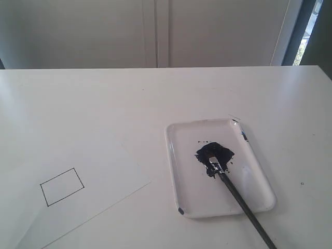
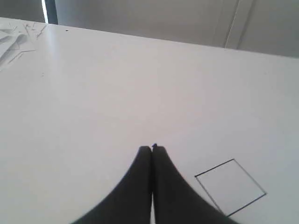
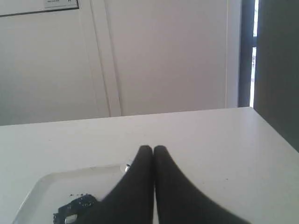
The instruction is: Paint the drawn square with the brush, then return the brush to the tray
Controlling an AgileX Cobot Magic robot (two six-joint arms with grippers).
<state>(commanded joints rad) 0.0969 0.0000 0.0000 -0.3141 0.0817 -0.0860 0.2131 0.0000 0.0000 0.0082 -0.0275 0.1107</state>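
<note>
On the right side of the white table [image 1: 155, 98] sits the tray [image 1: 187, 171], its long sides running from near to far. A dark blue-black paint blot [image 1: 215, 154] marks the middle of its floor, with small specks scattered around it. The brush [image 1: 241, 201] lies with its tip in that blot, and its black handle slants toward the near right, crossing the tray's near rim and running out of the exterior view.

Well apart from the tray, on the near left, a white paper sheet [image 1: 104, 166] lies flat at a skewed angle. The drawn square [image 1: 62, 187] sits on its near-left part, a thin black outline with blank white inside.

Neither arm shows in the exterior view. The left wrist view has the left gripper [image 2: 152, 149] with its two dark fingers pressed together and nothing between them, the unpainted square showing close beside them. The right gripper [image 3: 153, 149] likewise has its fingers closed against each other, empty, with the tray's far end and part of the blot visible past them.
</note>
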